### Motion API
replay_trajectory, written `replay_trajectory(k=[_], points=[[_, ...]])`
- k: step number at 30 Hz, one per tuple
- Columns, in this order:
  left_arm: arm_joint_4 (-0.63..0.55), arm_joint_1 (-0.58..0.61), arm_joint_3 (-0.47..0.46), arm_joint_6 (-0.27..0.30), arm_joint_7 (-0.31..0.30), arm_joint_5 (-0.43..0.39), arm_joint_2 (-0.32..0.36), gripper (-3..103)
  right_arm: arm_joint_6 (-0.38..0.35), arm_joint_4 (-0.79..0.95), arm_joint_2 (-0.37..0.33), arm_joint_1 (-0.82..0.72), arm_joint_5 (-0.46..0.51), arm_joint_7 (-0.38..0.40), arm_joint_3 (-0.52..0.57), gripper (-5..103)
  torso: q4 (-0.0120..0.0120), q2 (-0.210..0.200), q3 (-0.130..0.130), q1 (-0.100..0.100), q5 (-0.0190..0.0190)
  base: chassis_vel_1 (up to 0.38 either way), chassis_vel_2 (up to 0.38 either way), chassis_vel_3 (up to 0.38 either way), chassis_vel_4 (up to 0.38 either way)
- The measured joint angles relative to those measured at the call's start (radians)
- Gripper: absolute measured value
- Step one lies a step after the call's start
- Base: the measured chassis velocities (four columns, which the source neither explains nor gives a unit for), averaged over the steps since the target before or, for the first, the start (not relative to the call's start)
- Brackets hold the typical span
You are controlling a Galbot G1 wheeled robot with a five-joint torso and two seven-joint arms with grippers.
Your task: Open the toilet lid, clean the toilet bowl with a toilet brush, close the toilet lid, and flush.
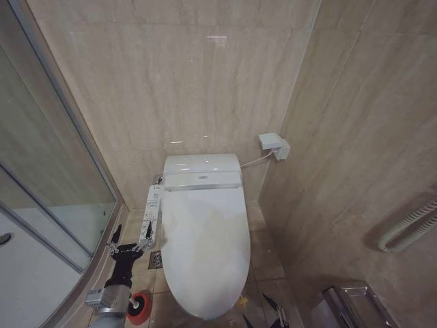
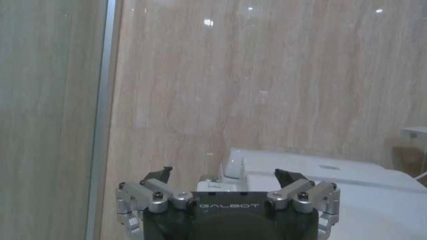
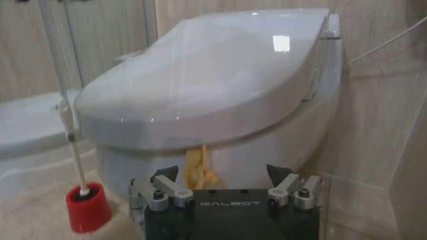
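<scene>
Our left claw [image 1: 131,238] sits at the lower left of the head frame, fingers spread wide and empty, just beside the button panel [image 1: 151,208]. Our right claw [image 3: 223,176] is open too, holding nothing, low before the toilet bowl [image 3: 220,160]. We see the glossy white oval lid [image 1: 205,249] shut, a yellow loop [image 3: 199,167] dangling below. The thin pale brush [image 3: 72,145] stands in its red cup [image 3: 88,207].

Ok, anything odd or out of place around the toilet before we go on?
Nothing looks spilled or damaged. The toilet lid is shut and sits straight, its yellow loop hanging at the front edge. The toilet brush stands upright in its red holder on the floor beside the bowl.
</scene>
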Motion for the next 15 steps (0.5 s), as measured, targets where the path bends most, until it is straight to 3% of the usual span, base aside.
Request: replay_trajectory(k=[7,15], points=[[0.007,-0.008,0.004,0.002,0.000,0.003,-0.003,100,0.011,-0.031,0.008,0.043,0.068,-0.069,-0.010,89,0.0000,0.000,0.000,0.000,-0.0001,0.000,0.000,0.000,0.000],[0.007,-0.009,0.006,0.005,-0.002,0.004,-0.005,100,0.017,-0.087,0.015,0.085,0.070,-0.075,-0.014,92,0.0000,0.000,0.000,0.000,-0.0001,0.000,0.000,0.000,0.000]])
